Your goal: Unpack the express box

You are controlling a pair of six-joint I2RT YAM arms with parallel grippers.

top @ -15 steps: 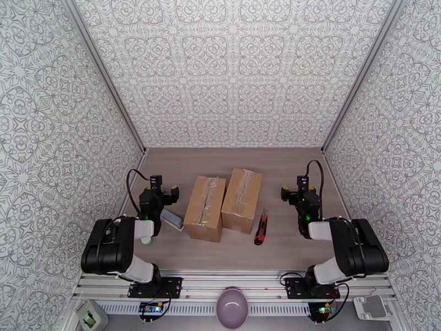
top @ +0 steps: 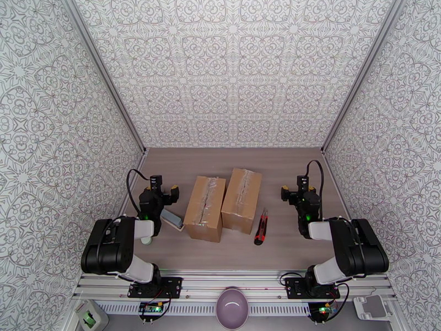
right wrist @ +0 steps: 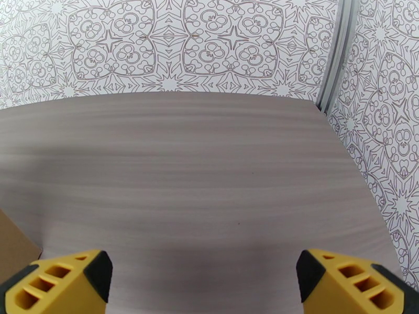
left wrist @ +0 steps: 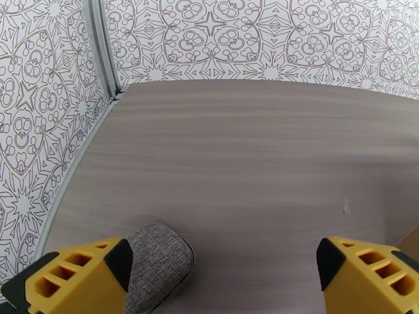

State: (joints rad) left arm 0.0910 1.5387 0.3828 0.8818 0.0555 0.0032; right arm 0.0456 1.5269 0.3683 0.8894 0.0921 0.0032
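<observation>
Nothing is unpacked: the left box and right box sit taped shut, the knife just right of them untouched. Left jaws and right jaws gape empty

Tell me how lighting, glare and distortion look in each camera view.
Top external: even, soft light, mild tape sheen on the left box. Left wrist: table edge bows from lens distortion. Right wrist: faint soft shadows on the table, no glare.
</observation>
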